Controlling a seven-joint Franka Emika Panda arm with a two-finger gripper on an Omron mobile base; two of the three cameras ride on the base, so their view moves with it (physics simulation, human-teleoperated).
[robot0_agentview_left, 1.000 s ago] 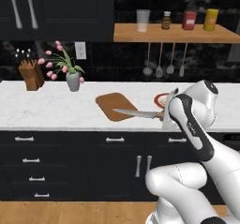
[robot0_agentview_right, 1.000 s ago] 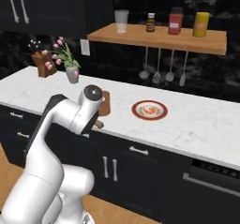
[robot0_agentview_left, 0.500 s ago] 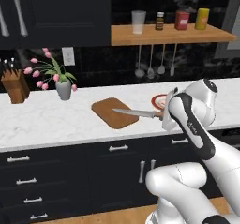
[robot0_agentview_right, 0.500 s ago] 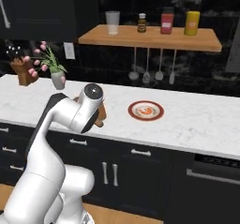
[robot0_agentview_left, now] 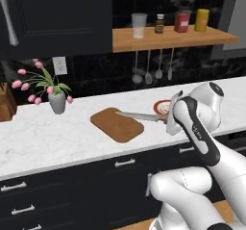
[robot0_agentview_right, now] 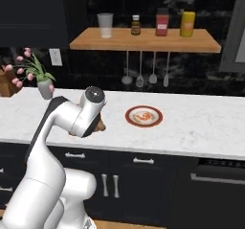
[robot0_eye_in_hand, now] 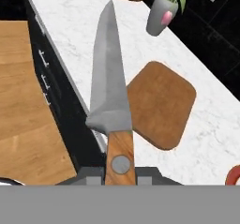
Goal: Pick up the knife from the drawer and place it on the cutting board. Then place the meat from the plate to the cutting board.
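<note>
The arm is bent at the table edge, its gripper [robot0_eye_in_hand: 119, 171] clenched on the knife [robot0_agentview_left: 139, 115], blade level to the side of the cutting board [robot0_agentview_left: 116, 124]. Since the earlier frame the base has driven nearer; the grip is unchanged.

Both base views look forward over the counter [robot0_agentview_left: 43, 142], sharing the cutting board [robot0_agentview_left: 116, 124]; the hand view hangs close above it.
</note>
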